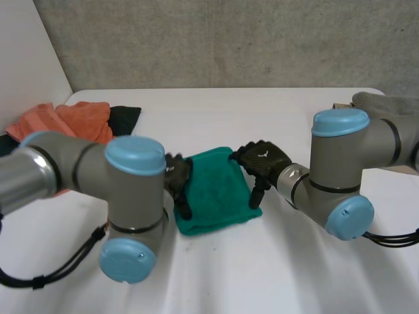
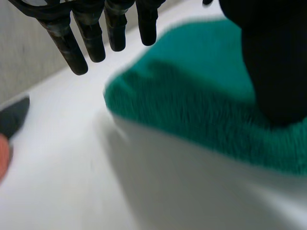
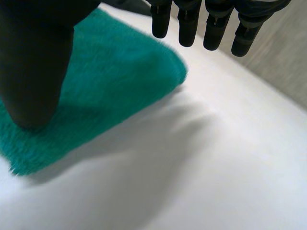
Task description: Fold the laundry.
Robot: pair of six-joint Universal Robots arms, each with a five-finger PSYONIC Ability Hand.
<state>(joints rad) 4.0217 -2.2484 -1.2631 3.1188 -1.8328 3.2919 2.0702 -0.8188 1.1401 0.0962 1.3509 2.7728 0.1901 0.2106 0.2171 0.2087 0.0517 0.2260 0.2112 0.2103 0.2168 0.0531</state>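
Green towel [image 1: 219,193] on white table [image 1: 275,118], grey wall [image 1: 229,39] behind; left hand [image 1: 178,183], part-hidden by its arm [image 1: 131,190], and right hand [image 1: 262,163] both straight-fingered.

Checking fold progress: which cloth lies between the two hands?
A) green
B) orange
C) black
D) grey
A: the green cloth lies between the left hand and the right hand, while the orange cloth lies apart, far off to the left.

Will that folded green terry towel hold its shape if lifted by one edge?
Probably not: the folded green terry towel looks soft, so its layers would likely droop open. Its fuzzy pile may drag on the white table when pushed.
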